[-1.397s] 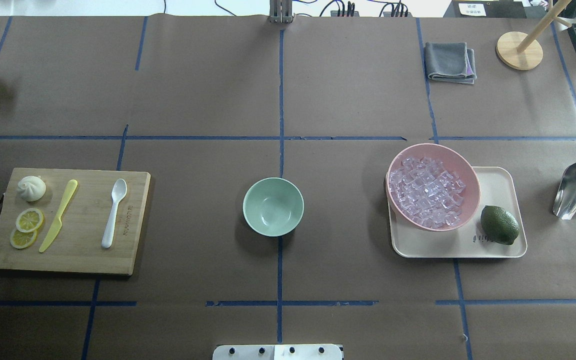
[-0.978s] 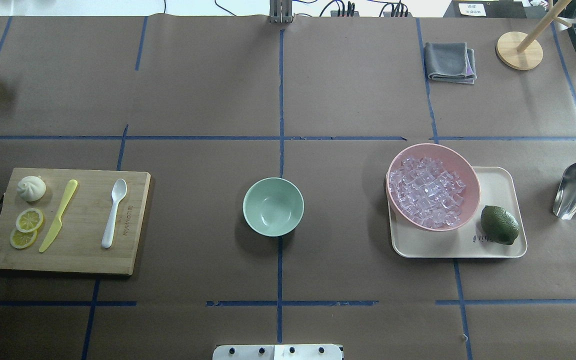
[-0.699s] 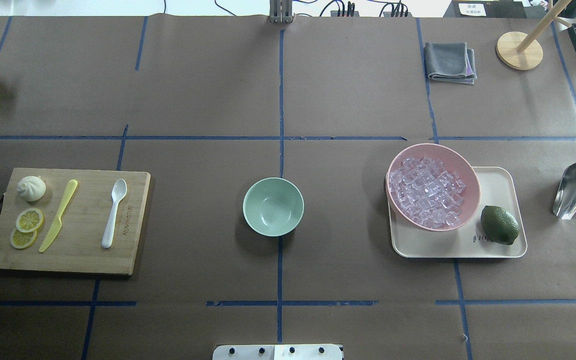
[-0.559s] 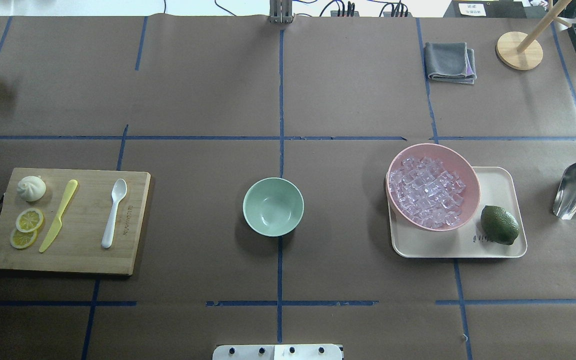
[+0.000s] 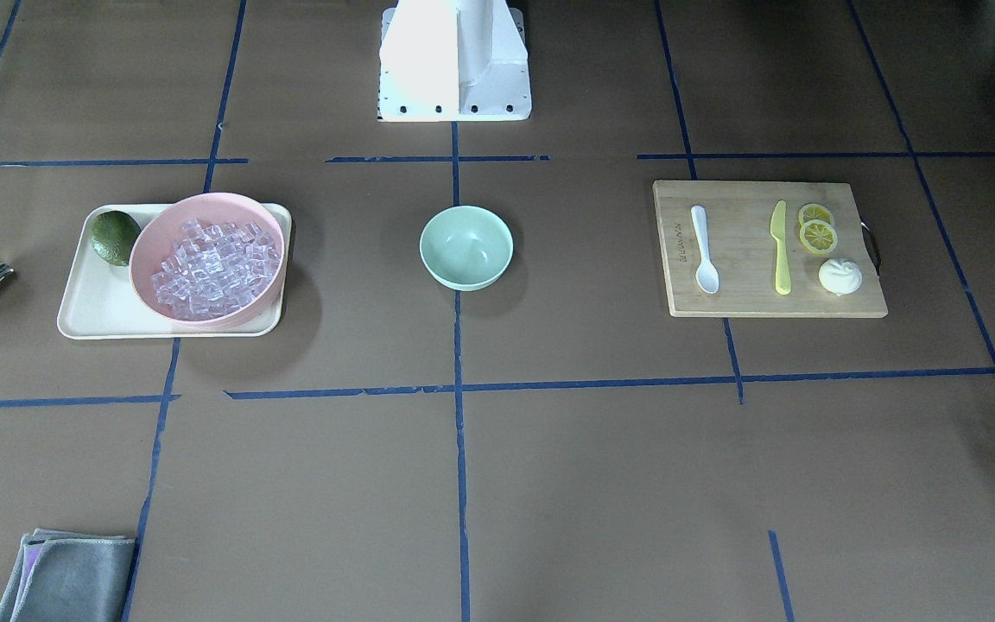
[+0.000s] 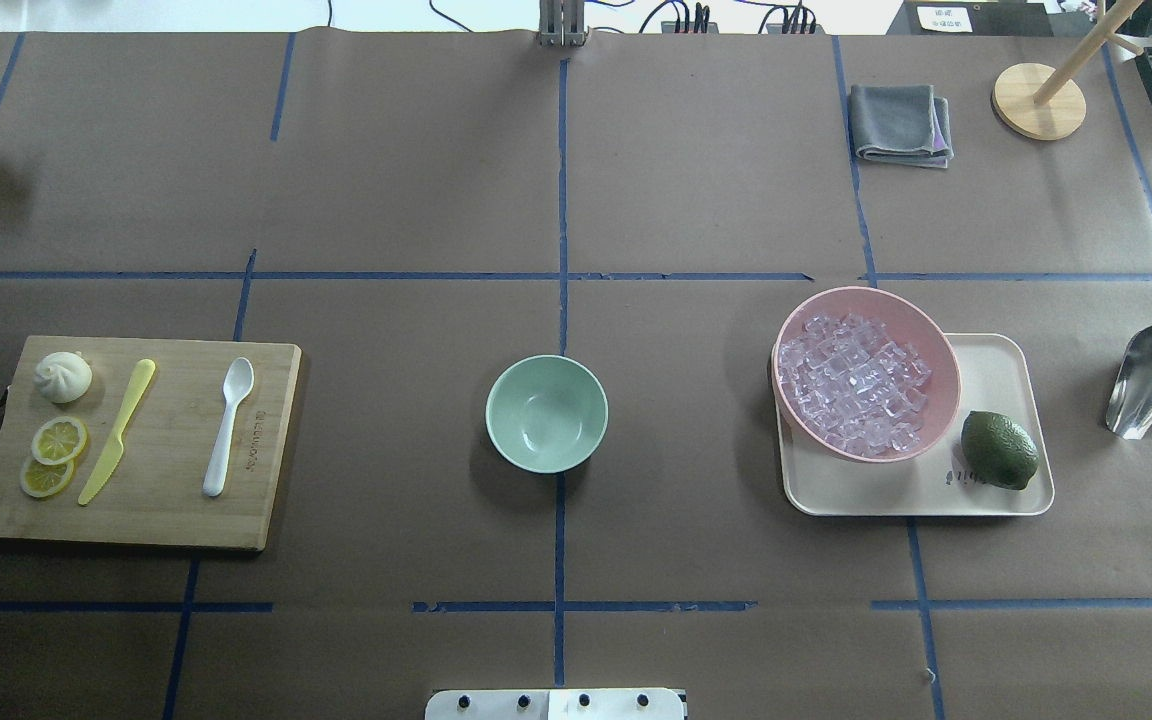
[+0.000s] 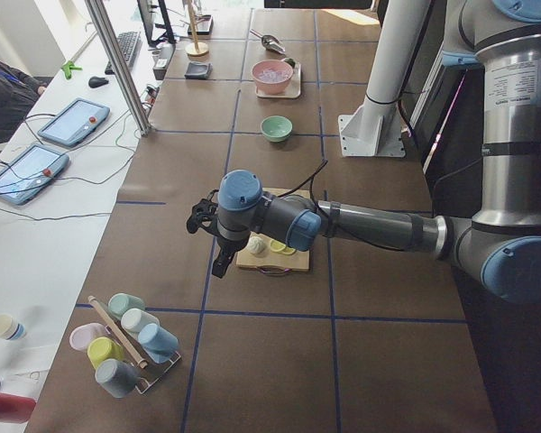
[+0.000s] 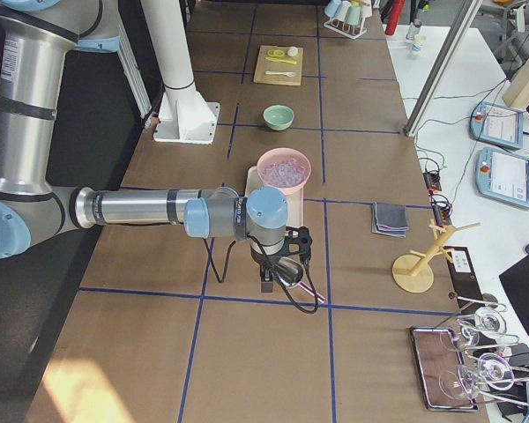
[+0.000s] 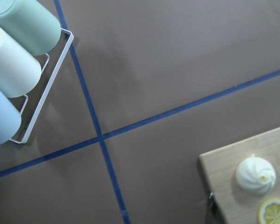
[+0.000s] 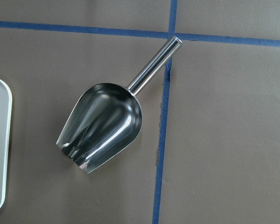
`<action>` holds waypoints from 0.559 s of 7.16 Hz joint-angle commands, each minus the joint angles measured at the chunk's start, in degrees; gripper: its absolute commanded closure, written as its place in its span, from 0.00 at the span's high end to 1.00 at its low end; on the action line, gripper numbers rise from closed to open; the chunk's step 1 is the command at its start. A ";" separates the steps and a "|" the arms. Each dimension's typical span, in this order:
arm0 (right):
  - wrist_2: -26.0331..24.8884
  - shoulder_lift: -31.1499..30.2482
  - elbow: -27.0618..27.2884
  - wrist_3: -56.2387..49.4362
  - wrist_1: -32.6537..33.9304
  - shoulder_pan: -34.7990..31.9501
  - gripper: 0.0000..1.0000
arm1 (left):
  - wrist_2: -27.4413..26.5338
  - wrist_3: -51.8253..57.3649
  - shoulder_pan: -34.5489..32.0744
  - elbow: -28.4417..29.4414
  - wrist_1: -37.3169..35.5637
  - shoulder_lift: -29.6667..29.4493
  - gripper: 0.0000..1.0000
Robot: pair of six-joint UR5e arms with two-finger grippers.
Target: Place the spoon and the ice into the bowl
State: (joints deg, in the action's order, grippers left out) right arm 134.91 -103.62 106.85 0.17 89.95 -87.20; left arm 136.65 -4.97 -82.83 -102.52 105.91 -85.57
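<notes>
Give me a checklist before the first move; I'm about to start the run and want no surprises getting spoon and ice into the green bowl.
1. Green bowl upright and empty: ok.
2. Spoon lying free on the cutting board, apart from the yellow knife: ok.
3. Ice piled in the pink bowl, open from above: ok.
4. Metal scoop on the table under the right wrist camera, handle unobstructed: ok.
5. Left gripper open: ok.
6. Right gripper open: ok.
</notes>
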 commanded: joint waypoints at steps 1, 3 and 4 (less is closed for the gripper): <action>0.09 0.00 -0.06 0.00 -0.65 0.01 1.00 | 1.15 -6.85 7.38 -1.35 4.71 -0.47 1.00; 0.09 -0.09 -0.06 0.00 -0.74 0.01 1.00 | 0.02 -23.17 17.06 -2.76 4.92 -3.88 1.00; 0.09 -0.09 -0.06 0.00 -0.74 0.10 1.00 | -5.81 -29.68 21.53 -5.29 4.92 -4.07 1.00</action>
State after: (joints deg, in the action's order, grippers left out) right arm 135.00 -103.67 106.79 0.18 89.24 -87.16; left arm 135.49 -26.14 -66.63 -105.47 110.63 -88.82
